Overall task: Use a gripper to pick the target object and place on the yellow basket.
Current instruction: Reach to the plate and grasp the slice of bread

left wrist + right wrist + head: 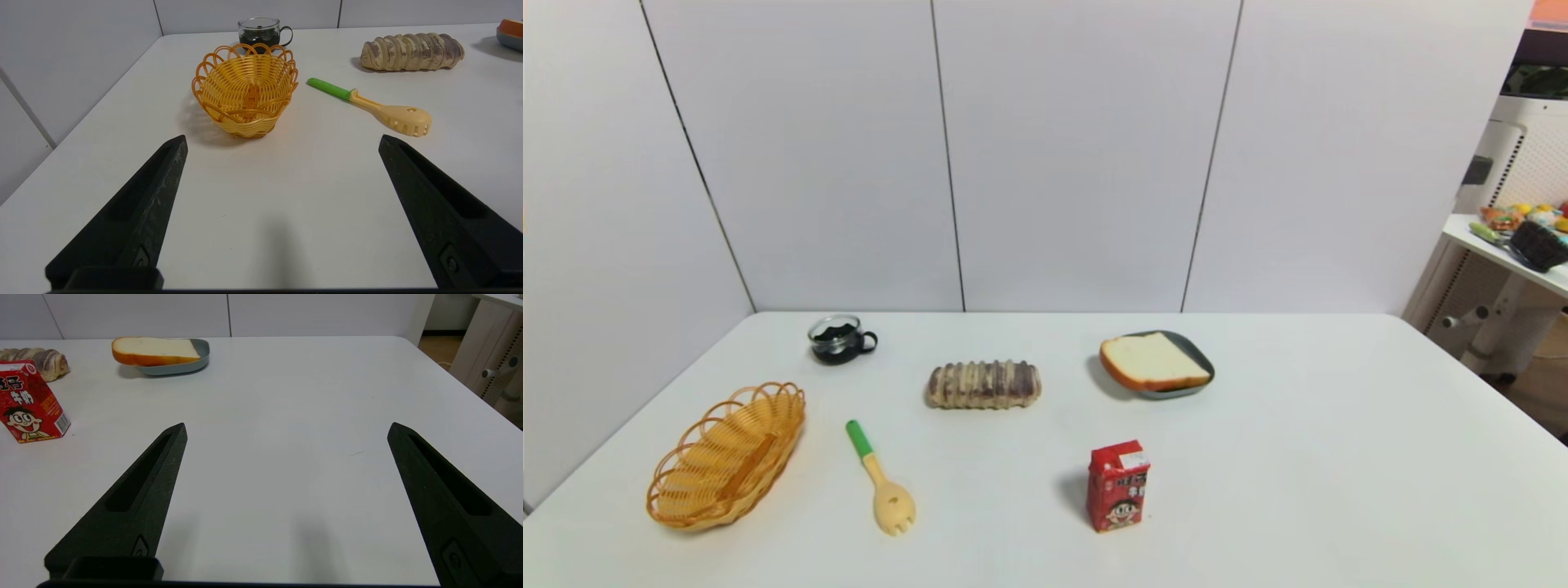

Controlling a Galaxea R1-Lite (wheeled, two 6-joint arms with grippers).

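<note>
The target object, a thick white bread slice (1152,361) with an orange-brown crust, lies on a grey-blue plate (1197,354) at the table's back right; it also shows far off as the bread slice (153,350) in the right wrist view. The yellow basket (727,456) sits empty at the front left, and the same basket (245,94) stands ahead of my left gripper (282,141). That gripper is open over bare table, with nothing between its fingers. My right gripper (287,428) is open too, over bare table near the front right. Neither arm shows in the head view.
A brown-striped bread roll (984,384) lies mid-table. A glass cup (837,338) of dark liquid stands behind the basket. A green-handled pasta spoon (882,482) lies beside the basket. A red milk carton (1118,486) stands in front of the plate. White walls close the back and left.
</note>
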